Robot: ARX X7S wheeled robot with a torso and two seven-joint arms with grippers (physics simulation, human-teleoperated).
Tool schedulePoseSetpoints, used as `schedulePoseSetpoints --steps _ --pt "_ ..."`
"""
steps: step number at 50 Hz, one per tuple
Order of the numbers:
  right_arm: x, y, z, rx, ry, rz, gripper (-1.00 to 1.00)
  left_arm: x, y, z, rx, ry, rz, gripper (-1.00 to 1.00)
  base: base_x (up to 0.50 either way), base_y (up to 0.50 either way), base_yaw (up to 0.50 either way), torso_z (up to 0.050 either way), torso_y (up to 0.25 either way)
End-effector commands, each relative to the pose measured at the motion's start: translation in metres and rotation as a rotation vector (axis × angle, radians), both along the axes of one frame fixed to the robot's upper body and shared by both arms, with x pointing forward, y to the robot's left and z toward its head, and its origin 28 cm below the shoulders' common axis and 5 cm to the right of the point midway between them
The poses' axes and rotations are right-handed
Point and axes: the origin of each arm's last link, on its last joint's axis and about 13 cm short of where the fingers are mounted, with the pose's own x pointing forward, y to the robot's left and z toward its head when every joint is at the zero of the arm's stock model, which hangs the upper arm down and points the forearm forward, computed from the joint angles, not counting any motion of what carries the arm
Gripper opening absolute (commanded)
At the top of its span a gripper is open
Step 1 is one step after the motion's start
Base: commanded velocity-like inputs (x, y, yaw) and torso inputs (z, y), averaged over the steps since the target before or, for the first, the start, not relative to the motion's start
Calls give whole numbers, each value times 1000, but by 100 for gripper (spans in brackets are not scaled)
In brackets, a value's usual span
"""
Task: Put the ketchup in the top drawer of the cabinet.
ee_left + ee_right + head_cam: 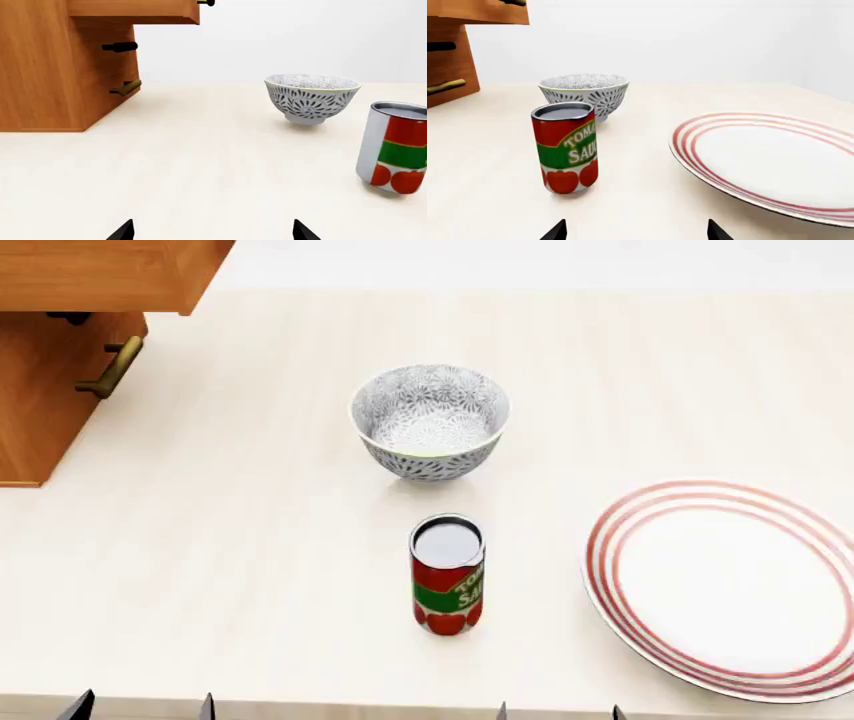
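Ketchup (447, 575) upright on the surface (240, 540), top drawer (100, 275) pulled out.

The can stands in front of the patterned bowl (430, 420) and left of the striped plate (727, 585), well apart from the cabinet (47, 400). Left end effector (140, 707) and right end effector (558, 712) both spread wide, empty.

Pale tabletop (240, 570) (cabinet (40, 410), bowl (430, 420), ketchup (447, 575), plate (727, 585))
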Motion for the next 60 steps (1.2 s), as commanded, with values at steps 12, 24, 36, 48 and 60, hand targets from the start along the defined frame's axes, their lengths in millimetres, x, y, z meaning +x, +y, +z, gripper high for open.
schedulePoseSetpoints --steps 12,24,36,48,60 --pt "6 -7 54 -65 -110 -24 100 7 7 42 18 -56 12 100 0 0 0 0 0" --pt "0 -11 111 -92 -234 -7 100 2 15 98 23 -187 42 100 0 0 0 0 0" --pt "-10 -10 132 -83 -322 5 100 -9 13 130 10 -280 24 100 0 0 0 0 0" --pt "-8 -6 130 -71 -297 33 100 -9 14 127 5 -264 19 100 309 0 0 0 0" --pt "-5 -6 129 -67 -288 33 100 -7 15 125 9 -261 22 100 500 0 0 0 0"
